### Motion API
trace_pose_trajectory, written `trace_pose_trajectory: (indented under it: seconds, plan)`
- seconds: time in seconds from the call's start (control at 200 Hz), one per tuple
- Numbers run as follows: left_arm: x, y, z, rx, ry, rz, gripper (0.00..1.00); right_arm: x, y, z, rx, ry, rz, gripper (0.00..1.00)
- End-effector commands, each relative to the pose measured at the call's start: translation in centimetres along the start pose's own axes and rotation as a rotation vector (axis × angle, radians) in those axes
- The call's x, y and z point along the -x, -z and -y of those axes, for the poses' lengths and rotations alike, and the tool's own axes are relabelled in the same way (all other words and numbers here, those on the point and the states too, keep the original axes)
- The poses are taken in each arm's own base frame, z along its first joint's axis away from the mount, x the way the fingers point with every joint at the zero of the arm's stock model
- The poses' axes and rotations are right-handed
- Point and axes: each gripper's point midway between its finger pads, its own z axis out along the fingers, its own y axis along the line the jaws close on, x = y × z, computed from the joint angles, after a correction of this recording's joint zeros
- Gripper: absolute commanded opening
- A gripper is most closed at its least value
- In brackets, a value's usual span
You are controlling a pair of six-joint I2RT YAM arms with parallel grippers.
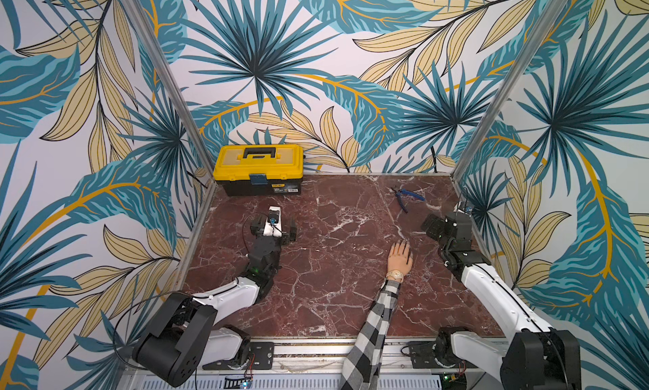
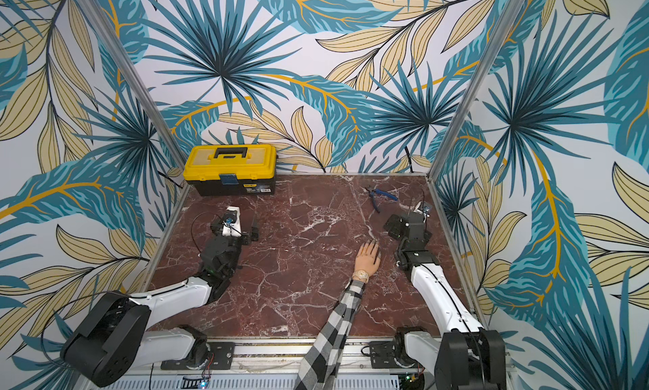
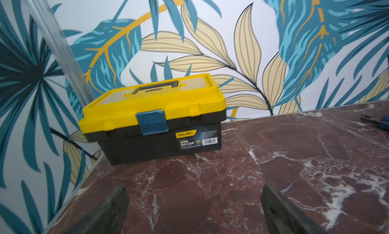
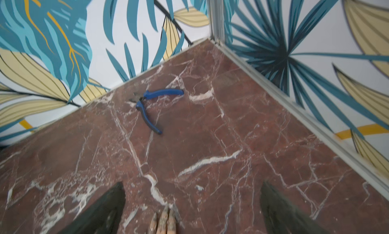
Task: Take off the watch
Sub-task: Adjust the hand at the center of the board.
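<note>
The yellow and black toolbox (image 3: 153,117) sits at the far left corner of the table (image 1: 333,237), right by the back wall. Its lid is shut and the blue latch is down, so what is inside is hidden.

The watch (image 1: 395,275) is on the wrist of the mannequin hand (image 1: 400,256), which lies flat on the right side of the table. In both top views the watch is small, and its face is too tiny to read. Its strap goes around the wrist, so the part underneath is hidden. A black and white checked sleeve (image 1: 372,332) covers the arm and runs off the near edge of the picture.

The right wrist view shows only the tips of the pale fingers (image 4: 163,219), cut off at the picture edge. They lie between the two dark jaws of the right gripper (image 4: 192,188). The jaws stand wide apart and hold nothing.

The left gripper (image 3: 193,193) is also spread wide and holds nothing. It faces the toolbox but is apart from it, and well apart from the watch.

Blue-handled pliers (image 4: 151,104) lie near the far right corner with their handles spread. In the left wrist view they are cut off and blurry.
</note>
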Motion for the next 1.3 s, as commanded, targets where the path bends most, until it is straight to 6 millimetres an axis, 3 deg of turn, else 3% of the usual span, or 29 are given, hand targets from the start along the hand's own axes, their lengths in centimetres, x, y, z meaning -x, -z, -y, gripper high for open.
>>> trace_pose_trajectory:
  seconds: [0.0, 0.135, 0.245, 0.375, 0.636, 0.846, 1.051, 1.297]
  plan:
    - [1.9, -0.2, 3.6, -0.056, -0.014, 0.031, 1.00, -4.2, 1.5, -0.6, 0.073, 0.005, -0.206, 1.00]
    - [2.0, 0.3, 8.6, -0.142, 0.012, 0.000, 0.99, -7.1, 3.2, -1.4, 0.158, -0.023, -0.336, 0.99]
    - [1.7, 1.9, 13.1, -0.224, 0.018, -0.046, 0.99, -9.1, 4.4, -1.6, 0.196, -0.058, -0.424, 0.99]
    - [1.0, 4.0, 16.9, -0.318, 0.093, -0.154, 0.99, -11.0, 5.4, -1.4, 0.207, -0.105, -0.503, 1.00]
    - [-0.7, 7.7, 23.9, -0.526, 0.313, -0.425, 0.99, -13.8, 6.4, -1.4, 0.216, -0.203, -0.618, 0.99]
    - [-2.9, 10.2, 30.4, -0.641, 0.329, -0.600, 0.99, -14.6, 6.7, -1.3, 0.211, -0.246, -0.641, 0.99]
    - [-5.8, 13.1, 34.1, -0.663, 0.286, -0.757, 0.99, -14.8, 6.4, -0.9, 0.176, -0.240, -0.656, 0.99]
    - [-8.8, 16.3, 35.5, -0.674, 0.174, -0.867, 0.99, -15.2, 5.7, -1.2, 0.154, -0.289, -0.691, 0.99]
